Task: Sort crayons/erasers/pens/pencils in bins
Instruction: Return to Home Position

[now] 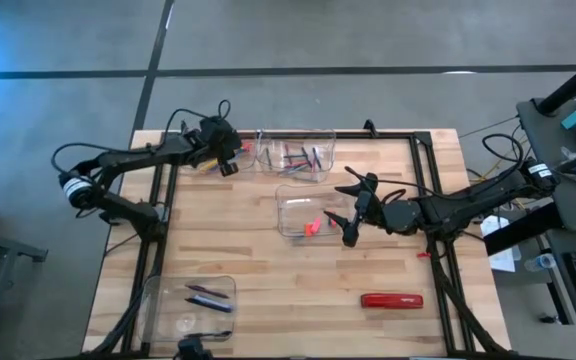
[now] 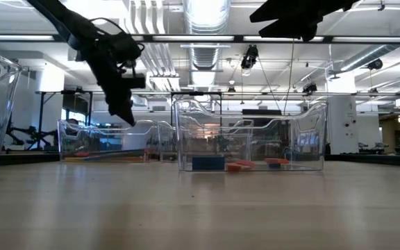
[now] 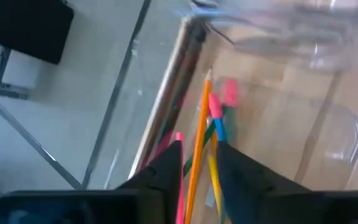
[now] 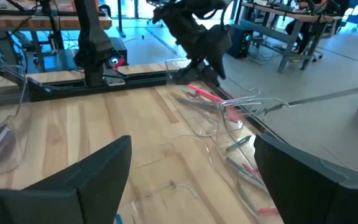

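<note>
My left gripper (image 1: 226, 160) hangs over the clear bin (image 2: 103, 139) at the table's far left corner, pointing slantwise down into it. Its fingers stand a little apart, with an orange pencil (image 3: 199, 143) in the gap. Below it in the bin lie more pencils (image 3: 215, 124), yellow, green and blue ones with pink ends. My right gripper (image 1: 353, 215) stands wide open and about level, high above the right end of the middle bin (image 1: 290, 200), with nothing between its fingers. That bin holds red and orange erasers (image 1: 313, 225). My left gripper has the orange pencil's lower shaft (image 3: 191, 186) in the gap between its fingers, lying along them with its tip pointing away into the bin. The gap is wider than the pencil. Whether either finger touches it I cannot tell.
A far bin (image 1: 298, 157) beside the pencil bin holds dark and reddish sticks. A near-left bin (image 1: 193, 300) holds three pens, dark and blue. A red oblong object (image 1: 391, 300) lies on the table near the right front. Bare wood spans the table's middle.
</note>
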